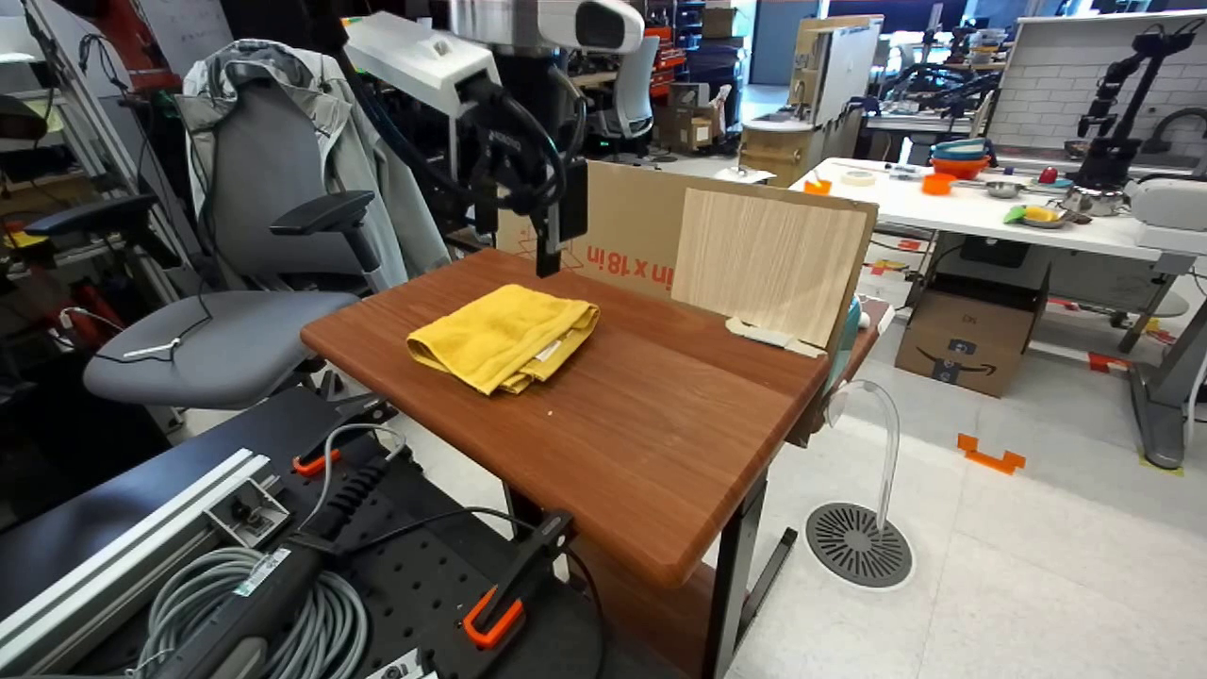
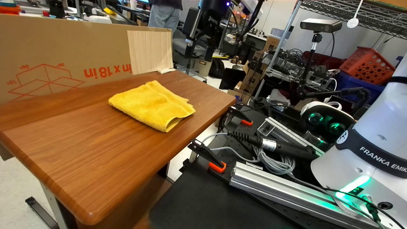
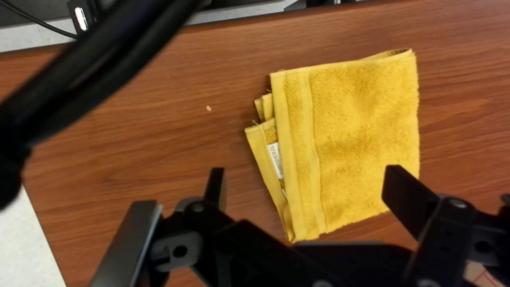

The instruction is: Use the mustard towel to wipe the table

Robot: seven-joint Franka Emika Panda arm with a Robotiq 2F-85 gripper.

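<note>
The mustard towel (image 1: 504, 335) lies folded flat on the brown wooden table (image 1: 641, 443). It also shows in an exterior view (image 2: 151, 105) and in the wrist view (image 3: 358, 131), where a white label shows between its folds. My gripper (image 1: 554, 247) is in the air above the table, apart from the towel. It shows in an exterior view (image 2: 199, 55) with its two fingers spread. In the wrist view the gripper (image 3: 306, 171) is open and empty, one finger left of the towel and one overlapping its lower right part. A small pale speck (image 3: 208, 108) is on the table.
A cardboard sheet (image 1: 622, 212) with a wood-grain panel (image 1: 764, 264) stands along one table edge. Clamps with orange pads (image 1: 495, 618) and coiled grey cable (image 1: 255, 604) are on the black base beside the table. A grey office chair (image 1: 273, 198) stands near another edge.
</note>
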